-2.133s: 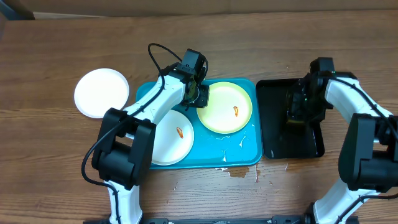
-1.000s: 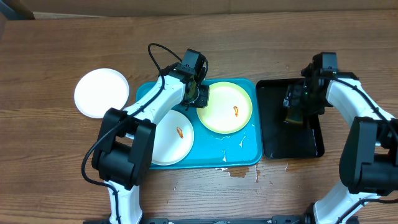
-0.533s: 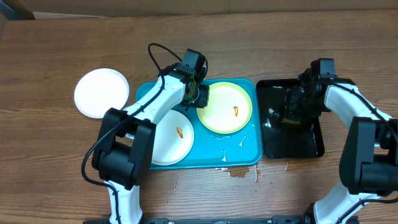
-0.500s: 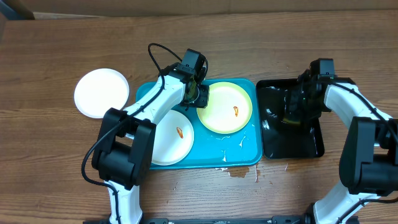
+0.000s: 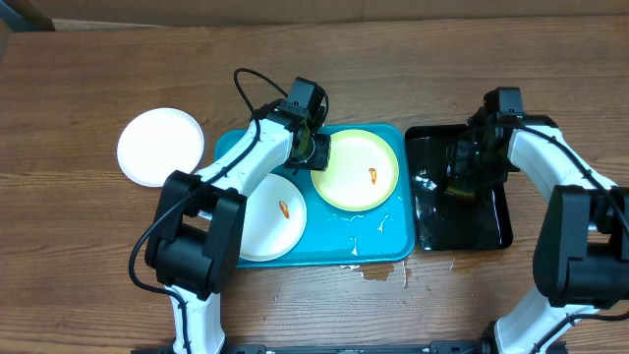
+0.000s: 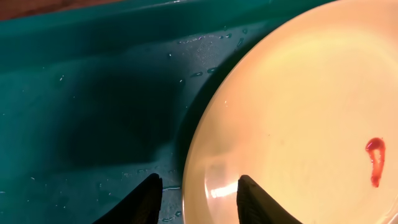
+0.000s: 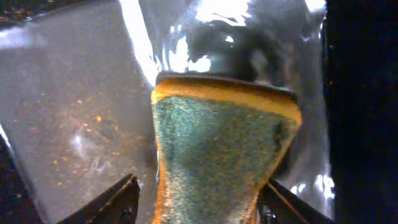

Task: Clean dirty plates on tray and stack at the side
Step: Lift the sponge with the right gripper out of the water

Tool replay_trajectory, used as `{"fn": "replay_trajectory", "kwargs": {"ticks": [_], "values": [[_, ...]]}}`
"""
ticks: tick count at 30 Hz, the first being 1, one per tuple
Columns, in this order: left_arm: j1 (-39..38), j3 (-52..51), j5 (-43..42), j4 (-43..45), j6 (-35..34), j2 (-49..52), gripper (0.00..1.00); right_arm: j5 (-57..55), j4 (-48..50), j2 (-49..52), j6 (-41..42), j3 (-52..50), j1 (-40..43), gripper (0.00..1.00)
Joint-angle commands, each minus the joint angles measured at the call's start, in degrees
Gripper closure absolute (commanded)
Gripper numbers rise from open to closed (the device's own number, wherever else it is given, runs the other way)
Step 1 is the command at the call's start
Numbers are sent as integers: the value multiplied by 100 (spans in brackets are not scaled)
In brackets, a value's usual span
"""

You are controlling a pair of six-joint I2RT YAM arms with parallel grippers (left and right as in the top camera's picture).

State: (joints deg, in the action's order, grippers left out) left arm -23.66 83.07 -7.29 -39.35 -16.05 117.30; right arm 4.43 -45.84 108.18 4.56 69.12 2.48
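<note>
1. Since two seconds back, only the right arm has moved: the right gripper (image 5: 462, 175) has edged toward the left side of the black tray (image 5: 491, 231), where wet glints now show. The left arm is unchanged.
2. Right jaws are clamped on the sponge (image 7: 217, 155), yellow with a green scouring face, held low over the wet floor of the black tray.
3. The left gripper (image 6: 202, 196) stands apart-jawed, with the left rim of the yellow-green plate (image 5: 356, 169) passing between its fingers. It has no grip that I can see.
4. That plate lies in the far right part of the turquoise tray (image 5: 393, 248), mid-counter. A smeared white plate (image 5: 270, 221) sits at the tray's near left, and a bare white plate (image 5: 159, 147) rests on the counter toward the left edge.
5. What matters next: the plate's red smear (image 5: 373, 176) lies just left of the sponge, over the black tray's wall, on the plate's right half. Its long axis runs far to near. The right arm has the sponge, so I judge the wipe is its job while the left steadies the rim.
</note>
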Motion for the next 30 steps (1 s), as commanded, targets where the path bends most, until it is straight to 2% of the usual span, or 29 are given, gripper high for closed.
{"fn": "replay_trajectory", "kwargs": {"ticks": [1,4,6,9,12,15,21,24,30], "values": [[-44,39,20,11,66,59,63,-131,-35,26,142,9,-28,57],[-44,39,20,15,66,59,77,-136,-293,26,142,-39,-85,74],[-44,39,22,24,66,59,80,-136,-402,26,142,-39,-164,78],[-44,39,24,52,68,59,79,-140,-398,24,114,-37,-361,78],[-42,39,46,61,70,59,67,-144,-365,24,98,-37,-610,77],[-44,37,44,55,70,59,62,-142,-380,24,103,-37,-839,76],[-44,-20,46,76,87,59,67,-142,-433,24,273,-39,-966,67],[-44,-22,76,76,87,59,74,-142,-415,24,267,-37,-964,57],[-46,-33,236,105,83,81,75,-481,-468,24,249,278,-964,38]]}}
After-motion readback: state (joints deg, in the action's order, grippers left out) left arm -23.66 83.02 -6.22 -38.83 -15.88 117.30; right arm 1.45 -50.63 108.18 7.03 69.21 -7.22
